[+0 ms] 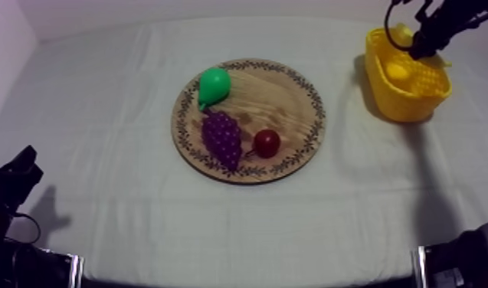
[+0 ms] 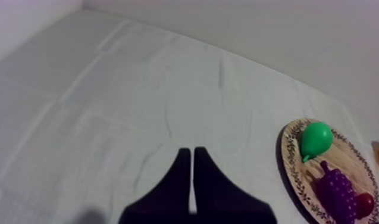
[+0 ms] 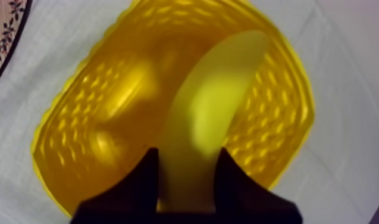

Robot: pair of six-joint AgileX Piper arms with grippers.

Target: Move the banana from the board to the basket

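The banana (image 3: 209, 113) is a smooth, pale yellow curve arching over the inside of the yellow basket (image 3: 78, 101). Across the grey-white cloth (image 1: 101, 115), left to right, sit my left gripper (image 2: 193, 154), clenched on nothing, the wooden board (image 1: 293, 88) with pear (image 1: 214, 84), grapes (image 1: 222, 138) and small red fruit (image 1: 266, 142), then the basket, with a pale wall (image 1: 216, 8) behind. My right gripper (image 3: 187, 159) grasps the banana's middle over the basket's opening.

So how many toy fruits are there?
4. The pear, the grapes and the small red fruit sit on the wooden board. The banana is held by the right gripper over the yellow basket. More could hide inside the basket.
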